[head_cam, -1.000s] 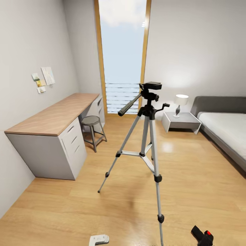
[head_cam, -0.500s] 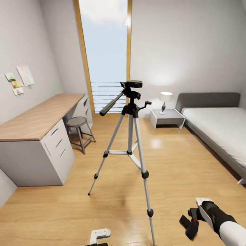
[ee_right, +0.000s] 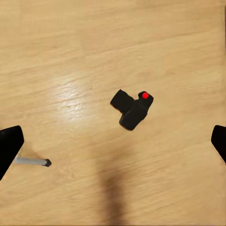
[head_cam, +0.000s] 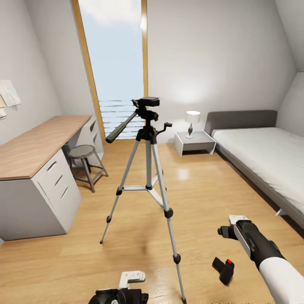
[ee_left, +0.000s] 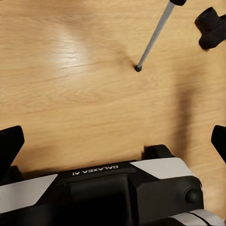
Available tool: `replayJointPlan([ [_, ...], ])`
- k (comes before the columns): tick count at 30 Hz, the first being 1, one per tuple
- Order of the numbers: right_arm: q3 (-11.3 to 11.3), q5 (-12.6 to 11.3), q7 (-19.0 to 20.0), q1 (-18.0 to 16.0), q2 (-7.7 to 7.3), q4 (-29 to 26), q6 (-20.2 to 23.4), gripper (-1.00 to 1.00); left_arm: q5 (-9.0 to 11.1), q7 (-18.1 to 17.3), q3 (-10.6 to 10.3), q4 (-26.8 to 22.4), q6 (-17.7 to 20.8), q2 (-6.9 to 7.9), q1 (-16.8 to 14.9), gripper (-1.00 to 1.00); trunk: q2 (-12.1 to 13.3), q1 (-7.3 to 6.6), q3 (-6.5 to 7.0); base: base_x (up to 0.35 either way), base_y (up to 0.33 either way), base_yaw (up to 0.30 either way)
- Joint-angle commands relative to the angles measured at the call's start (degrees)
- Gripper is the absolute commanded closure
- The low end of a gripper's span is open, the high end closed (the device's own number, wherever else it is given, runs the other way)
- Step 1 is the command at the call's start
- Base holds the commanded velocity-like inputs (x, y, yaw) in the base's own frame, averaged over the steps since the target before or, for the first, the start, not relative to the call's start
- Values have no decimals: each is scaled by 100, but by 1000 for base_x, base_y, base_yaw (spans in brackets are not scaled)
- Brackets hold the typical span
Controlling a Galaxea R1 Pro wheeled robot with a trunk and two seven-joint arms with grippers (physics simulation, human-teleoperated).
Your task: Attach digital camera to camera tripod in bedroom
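Note:
The camera tripod [head_cam: 148, 135] stands upright on the wood floor in the middle of the bedroom, its black head and pan handle bare. The digital camera [head_cam: 223, 269] lies on the floor to the right of the tripod's near leg, red button showing. My right arm [head_cam: 251, 241] hovers above and just beyond it. In the right wrist view the camera [ee_right: 133, 109] sits well below the right gripper [ee_right: 113, 141], whose fingertips stand wide apart, open and empty. The left gripper [ee_left: 113, 143] is open too, over bare floor, with a tripod foot [ee_left: 138, 68] and the camera [ee_left: 212, 28] ahead.
A long desk [head_cam: 33, 147] with drawers runs along the left wall, a round stool [head_cam: 82, 152] beside it. A bed [head_cam: 261, 152] fills the right side, with a nightstand [head_cam: 194, 141] and lamp [head_cam: 192, 118] at its head. A tall window [head_cam: 114, 63] is behind the tripod.
The head view has swung right, shifting the whole room left. My right arm has come up into view and risen above the camera, which still lies on the floor.

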Motion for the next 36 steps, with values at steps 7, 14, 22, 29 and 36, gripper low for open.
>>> replayJointPlan([
  [7,-5,-38,-8,-65,61,-546,216,-100,194,326,-75,-117,68,-2,-17,-100,-3,0,-39,0,0,-147],
  [14,-5,-46,0,-241,85,-909,730,-100,244,426,-242,-143,73,3,-19,-100,-3,0,-72,0,0,-138],
  [22,5,-54,3,-300,100,-1357,959,-100,305,448,-351,-115,52,11,-19,-100,-3,0,-110,0,0,-141],
  [29,10,-57,4,-308,107,-1475,1000,-100,408,459,-391,-105,-91,12,-19,-100,-3,0,-143,0,-12,-142],
  [36,18,-58,7,-307,180,-1526,1025,-100,455,462,-416,-96,-187,16,-19,-100,-3,0,-177,0,-236,-141],
])
